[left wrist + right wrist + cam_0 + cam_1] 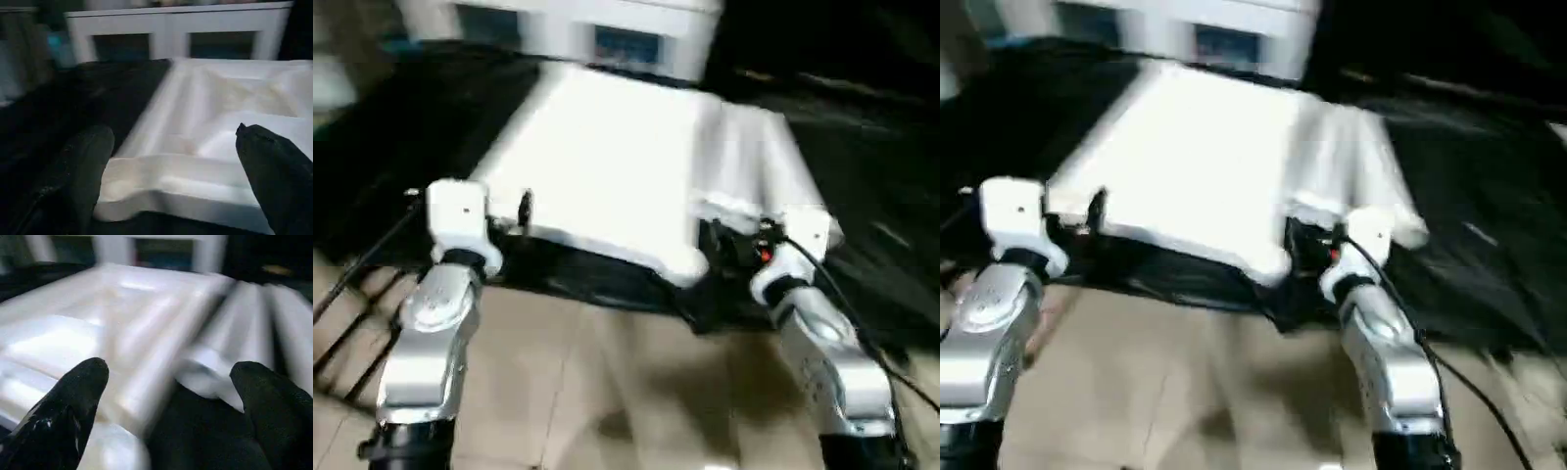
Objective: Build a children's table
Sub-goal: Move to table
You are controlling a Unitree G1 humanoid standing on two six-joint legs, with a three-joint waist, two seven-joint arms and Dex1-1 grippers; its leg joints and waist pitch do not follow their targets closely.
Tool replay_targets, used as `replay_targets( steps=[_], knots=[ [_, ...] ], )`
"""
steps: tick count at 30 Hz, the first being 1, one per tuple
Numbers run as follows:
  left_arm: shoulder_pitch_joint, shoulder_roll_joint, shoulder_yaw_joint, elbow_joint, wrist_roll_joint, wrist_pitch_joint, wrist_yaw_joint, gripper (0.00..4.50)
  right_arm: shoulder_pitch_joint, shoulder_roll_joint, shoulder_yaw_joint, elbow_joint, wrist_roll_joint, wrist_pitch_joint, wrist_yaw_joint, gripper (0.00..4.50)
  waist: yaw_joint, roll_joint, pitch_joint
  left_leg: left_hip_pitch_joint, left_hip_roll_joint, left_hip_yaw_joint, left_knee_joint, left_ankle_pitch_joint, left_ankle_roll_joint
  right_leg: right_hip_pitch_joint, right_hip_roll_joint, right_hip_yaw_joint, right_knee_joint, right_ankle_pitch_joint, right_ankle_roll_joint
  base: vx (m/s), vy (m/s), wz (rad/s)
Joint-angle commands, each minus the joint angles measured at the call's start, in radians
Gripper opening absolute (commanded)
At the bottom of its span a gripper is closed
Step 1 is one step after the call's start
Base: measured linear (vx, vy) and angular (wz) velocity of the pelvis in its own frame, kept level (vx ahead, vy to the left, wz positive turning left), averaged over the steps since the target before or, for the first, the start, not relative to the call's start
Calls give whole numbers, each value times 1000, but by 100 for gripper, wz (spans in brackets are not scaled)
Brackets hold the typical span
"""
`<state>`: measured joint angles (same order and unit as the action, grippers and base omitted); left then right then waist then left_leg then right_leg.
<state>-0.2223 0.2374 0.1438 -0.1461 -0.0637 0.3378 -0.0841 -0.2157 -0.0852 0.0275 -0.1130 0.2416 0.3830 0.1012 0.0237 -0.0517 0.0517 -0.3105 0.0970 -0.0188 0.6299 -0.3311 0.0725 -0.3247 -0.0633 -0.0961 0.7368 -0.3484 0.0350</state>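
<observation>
White tabletop (pixel 607 166) (underside up) | legs (pixel 264 328) beside | both jaws wide

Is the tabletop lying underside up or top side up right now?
Underside up: the tabletop shows its raised rim and recessed panels in both wrist views.

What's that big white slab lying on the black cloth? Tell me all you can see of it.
It is the tabletop, white plastic by its look, lying flat with its underside up, showing a raised rim and shallow hollows. White tube legs lie along one side. Both grippers, left and right, hover open at its near edge, not holding it.
</observation>
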Motion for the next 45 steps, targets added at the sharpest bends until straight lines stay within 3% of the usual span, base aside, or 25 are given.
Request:
replay_targets(
  steps=[1, 3, 4, 5, 6, 10, 12, 13, 18, 20, 21, 23, 25, 27, 29, 31, 32, 33, 34, 35, 36, 37, 39, 41, 45],
  knots=[
    [-13, -15, -26, -1, -2, 0, 3, 450, 21, -22, -28, 5, -6, -1, -2, 448, -44, 42, -70, 154, 106, -152, -61, 660, 498, -147, -13, 50, 11, -51, 39, -65, -145, 13],
    [-10, -18, -28, -9, -2, 6, 2, 450, 23, -18, -34, -6, 9, 8, 2, 448, -30, -9, -43, 96, 17, 4, -83, 367, 213, -94, -30, 93, -116, 223, -46, -134, -132, 14],
    [-5, -20, -29, -18, -4, 10, -4, 450, 24, -12, -37, -9, 19, 37, -10, 448, 13, -76, -17, -14, -67, 64, -3, 67, 131, 30, -79, 218, -246, -124, 73, -62, -77, 33],
    [-4, -18, -31, -16, 3, 13, -2, 450, 22, -7, -40, -6, 29, 63, -16, 448, 29, -69, -47, -19, -52, 84, 105, -16, 59, 79, -141, 291, -245, -302, -32, -62, -77, 33],
    [-5, -14, -39, -11, 17, 12, -1, 450, 21, 0, -45, -3, 50, 96, -17, 448, 26, -71, -43, -64, -31, 77, 116, 59, -6, 116, -116, 272, -219, -213, -105, 108, -64, 24],
    [-11, -16, -42, -3, 6, 0, -13, 450, 10, 7, -25, 9, 4, 54, -17, 448, 27, 2, -30, -85, 51, 67, 32, 164, -91, 110, -108, 196, -253, -121, -352, 107, -18, 7],
    [-11, -16, -45, -4, 8, -1, -13, 450, 10, 5, -21, 11, -5, 46, -18, 448, 0, 58, -25, -20, 117, 44, -112, 7, -74, 78, 0, 76, -204, -185, -251, 110, 84, 6],
    [-12, -19, -46, -4, 4, -4, -17, 450, 11, 3, -21, 12, -8, 41, -19, 448, -46, 70, -60, 97, 178, -57, -136, -190, -13, -35, 35, 32, -44, -131, -131, 68, 86, -3],
    [-9, -27, -64, 5, 2, -17, -27, 450, 10, -5, -38, 18, -19, 47, -23, 448, -34, 43, -50, 70, 123, 16, -132, -91, 228, -111, 5, 22, -12, 111, 4, 142, 47, 3],
    [-12, -23, -75, 10, -2, -21, -42, 450, 12, -7, -38, 14, -18, 47, -20, 448, -37, -7, -42, 39, 82, 74, -136, -174, 182, -64, -39, 63, -128, 150, -48, 85, -42, -2],
    [-13, -21, -79, 12, -2, -22, -48, 450, 14, -3, -42, 13, -9, 47, -14, 448, 7, -59, -39, 63, -11, 190, 31, -242, -6, -16, -87, 227, -287, -539, -147, 144, -116, -10],
    [-11, -17, -88, 11, -1, -24, -61, 450, 19, 0, -42, 9, -6, 45, -11, 448, 56, -55, -37, -32, 2, 127, 84, -84, -103, 91, -118, 335, -269, -662, -258, 193, -115, -44],
    [-6, -14, -102, 8, -1, -28, -83, 450, 27, -5, -38, -1, -14, 43, -13, 448, 68, -47, -43, -51, -4, 109, 84, -33, -160, 106, -71, 346, -241, -451, -301, 154, -16, -62],
    [-1, -5, -124, 5, 2, -32, -114, 450, 37, -11, -40, -15, -15, 44, -13, 448, 34, 33, -46, 40, 58, 94, -96, 56, -262, 2, 102, 240, -182, -132, -133, 136, 34, -56],
    [0, 1, -139, 7, 6, -38, -131, 450, 41, -9, -50, -20, -7, 42, -11, 448, -8, 29, -72, 181, 238, 24, -115, 189, -174, -169, 5, 87, 6, -72, -26, 148, 62, -49],
    [2, 11, -159, 4, 3, -42, -160, 450, 43, -16, -54, -26, -1, 41, 1, 448, -5, 13, -59, 107, 189, 20, -136, 243, -96, -139, -14, 49, 12, 75, -14, 143, 35, -25],
    [4, 20, -171, 1, -3, -47, -182, 450, 40, -26, -48, -29, -1, 44, 19, 448, -44, 10, -77, 154, 82, 71, -86, 325, 101, -160, -30, 33, -83, 249, -96, 144, 32, -17],
    [7, 24, -175, -4, -18, -48, -204, 450, 38, -33, -46, -31, 7, 48, 38, 448, -48, -15, -88, 131, 42, 96, -50, 372, 125, -128, -51, 53, -121, 330, -133, 180, -3, 3],
    [12, 34, -183, -13, -35, -60, -240, 450, 33, -41, -47, -35, 26, 60, 65, 448, -5, -50, -94, -16, -33, 134, 29, 292, 121, 33, -130, 166, -162, 419, -299, 92, -10, 1],
    [15, 45, -190, -20, -54, -59, -278, 450, 29, -56, -42, -40, 46, 68, 103, 448, 16, -58, -111, -62, -15, 124, 87, 200, 88, 99, -220, 244, -161, 559, -418, 161, 14, 12],
    [18, 60, -198, -27, -78, -59, -328, 450, 26, -87, -27, -46, 57, 72, 158, 448, 26, -59, -98, -110, 44, 81, 86, 223, 1, 104, -213, 235, -126, 1001, -508, 89, 11, 16],
    [18, 64, -200, -28, -84, -59, -342, 450, 26, -97, -22, -47, 60, 74, 174, 448, 30, -53, -88, -102, 46, 82, 32, 303, -68, 76, -137, 181, -104, 1270, -484, 89, 11, 16],
    [15, 110, -223, -20, -123, -60, -459, 450, 17, -161, 1, -51, 88, 93, 287, 448, 22, 14, -84, -63, 56, 103, -51, 587, -93, 21, -7, 88, -84, 1083, -339, -83, -50, -6],
    [10, 135, -238, -11, -137, -42, -513, 450, 12, -186, 6, -55, 106, 107, 332, 448, 6, 33, -79, -25, 113, 96, -34, 635, -106, -26, -6, 79, -103, 613, -263, -52, -33, -3],
    [-22, 260, -332, 28, -158, 2, -759, 422, -19, -279, 12, -58, 135, 148, 449, 450, 31, 2, -47, -35, 104, 142, -89, 28, -158, -2, -46, 117, -166, 73, -240, -49, -11, 3]
  ],
)
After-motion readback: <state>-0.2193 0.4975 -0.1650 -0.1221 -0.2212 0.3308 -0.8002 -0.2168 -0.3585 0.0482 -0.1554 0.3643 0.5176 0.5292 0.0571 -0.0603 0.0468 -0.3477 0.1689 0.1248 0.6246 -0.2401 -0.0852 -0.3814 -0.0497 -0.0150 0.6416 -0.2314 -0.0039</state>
